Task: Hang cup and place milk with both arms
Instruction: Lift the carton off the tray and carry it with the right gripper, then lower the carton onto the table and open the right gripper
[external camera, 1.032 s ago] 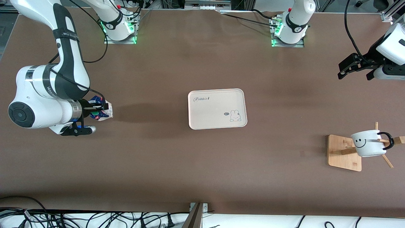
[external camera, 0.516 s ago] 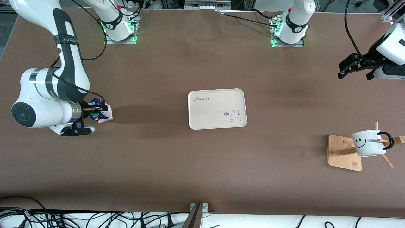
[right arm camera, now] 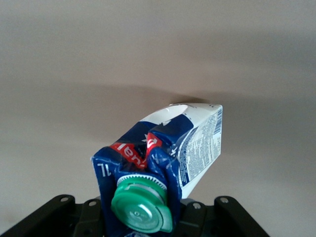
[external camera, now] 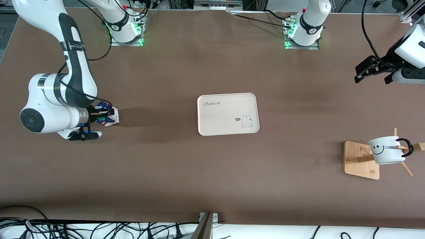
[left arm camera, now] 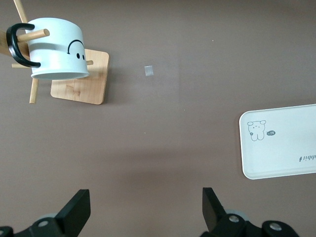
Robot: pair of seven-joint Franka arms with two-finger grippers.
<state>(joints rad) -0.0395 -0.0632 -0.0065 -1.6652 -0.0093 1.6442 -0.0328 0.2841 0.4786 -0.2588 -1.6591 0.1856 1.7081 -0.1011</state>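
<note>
You see the pink rabbit tray (external camera: 227, 114) mid-table. Your left gripper (external camera: 372, 71) waits wide open, holding nothing. The smiley cup (external camera: 386, 150) hangs on the wooden rack (external camera: 360, 160). Your right gripper (external camera: 103, 115) is clamped on the milk carton (external camera: 108, 116) toward the right arm's end.

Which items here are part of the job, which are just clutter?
In the job:
- cup, hung on wooden rack
- milk, held by shut right gripper
- left gripper, open, waiting

Lying about:
- tray
- small grey scrap on table
</note>
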